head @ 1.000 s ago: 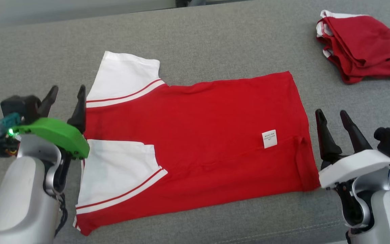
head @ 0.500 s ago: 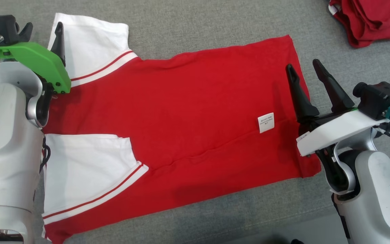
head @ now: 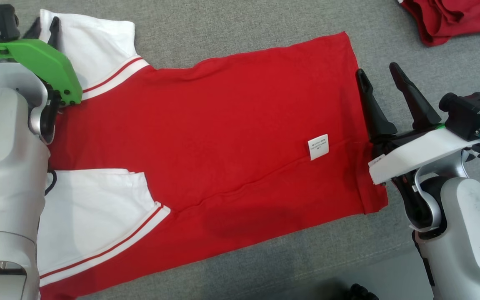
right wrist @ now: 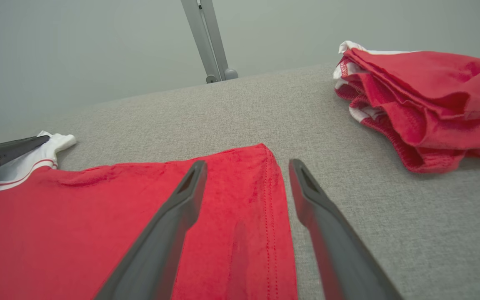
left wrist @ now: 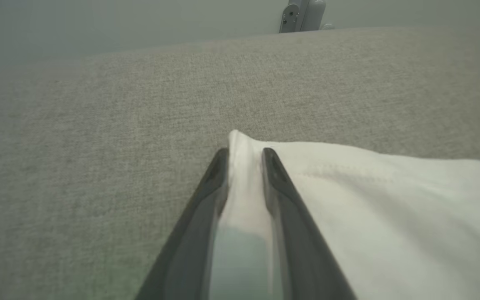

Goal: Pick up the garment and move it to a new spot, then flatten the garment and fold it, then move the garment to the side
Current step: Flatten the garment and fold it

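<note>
The garment (head: 223,137), a red shirt with white sleeves, lies flat on the grey cushioned surface (head: 244,25), sleeves at the left and hem at the right. My left gripper (head: 45,26) is at the far sleeve's outer corner. In the left wrist view its fingers (left wrist: 244,154) stand close together with a ridge of the white sleeve (left wrist: 369,208) pinched between them. My right gripper (head: 377,71) is open at the hem's far end. The right wrist view shows it (right wrist: 248,164) straddling the hem edge of the red cloth (right wrist: 98,208), one finger over the cloth and one over bare surface.
A pile of folded red and white clothes (head: 452,16) lies at the far right, also seen beyond the hem (right wrist: 423,104). A white label (head: 318,146) is sewn near the hem. A metal stand (right wrist: 208,41) rises behind the surface. The surface's front edge runs along the bottom right.
The head camera has tilted down and closer. My left gripper went from beside the collar to the far sleeve corner and narrowed on it. My right gripper moved up along the hem, still open.
</note>
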Motion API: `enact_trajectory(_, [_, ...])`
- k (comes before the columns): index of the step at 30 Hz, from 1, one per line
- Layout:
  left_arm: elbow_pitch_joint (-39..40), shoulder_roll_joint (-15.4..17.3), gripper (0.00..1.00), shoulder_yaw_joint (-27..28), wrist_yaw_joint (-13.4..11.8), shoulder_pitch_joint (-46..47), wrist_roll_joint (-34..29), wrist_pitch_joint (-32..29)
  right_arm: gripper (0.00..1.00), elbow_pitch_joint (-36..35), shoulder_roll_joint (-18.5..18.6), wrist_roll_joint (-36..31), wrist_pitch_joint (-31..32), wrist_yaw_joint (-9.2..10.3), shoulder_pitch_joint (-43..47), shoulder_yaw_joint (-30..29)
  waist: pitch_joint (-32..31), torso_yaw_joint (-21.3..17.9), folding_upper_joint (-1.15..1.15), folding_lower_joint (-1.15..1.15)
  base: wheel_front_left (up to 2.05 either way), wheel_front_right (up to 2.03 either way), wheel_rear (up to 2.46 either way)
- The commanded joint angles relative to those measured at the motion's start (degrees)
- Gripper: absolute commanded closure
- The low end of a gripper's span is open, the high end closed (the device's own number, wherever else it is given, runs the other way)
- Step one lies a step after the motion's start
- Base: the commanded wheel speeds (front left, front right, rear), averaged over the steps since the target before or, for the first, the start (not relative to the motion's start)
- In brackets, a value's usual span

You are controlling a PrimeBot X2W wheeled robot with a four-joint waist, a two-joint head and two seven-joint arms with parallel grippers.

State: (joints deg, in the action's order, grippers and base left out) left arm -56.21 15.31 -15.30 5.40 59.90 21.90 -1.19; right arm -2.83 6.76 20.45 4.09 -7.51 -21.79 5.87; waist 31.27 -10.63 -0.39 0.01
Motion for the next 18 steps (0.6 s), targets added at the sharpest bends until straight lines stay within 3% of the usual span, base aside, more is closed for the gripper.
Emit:
enact_trajectory(1, [-1.65, -0.43, 1.0, -0.62, 0.33, -1.13, -0.16, -0.24, 0.0, 0.17, 0.37, -0.15, -0.32, 0.05, -0.69, -0.3, -0.37, 0.27, 0.39, -0.01, 0.0, 0.0, 0.0])
enact_trajectory(8, [-2.3, -1.39, 1.0, -2.11, 1.48, -1.23, 0.62, 4.2, 0.0, 1.87, 2.97, -1.51, 1.52, 0.05, -1.98, -1.11, -3.16, 2.13, 0.39, -0.01, 0.0, 0.0, 0.0])
enact_trajectory(18, [2.0, -2.53, 1.0, -4.15, 2.08, -4.24, 3.95, 9.68, 0.0, 9.89, 9.87, -0.88, 8.49, 0.05, -7.74, 0.49, -7.8, 6.65, 0.39, -0.01, 0.0, 0.0, 0.0])
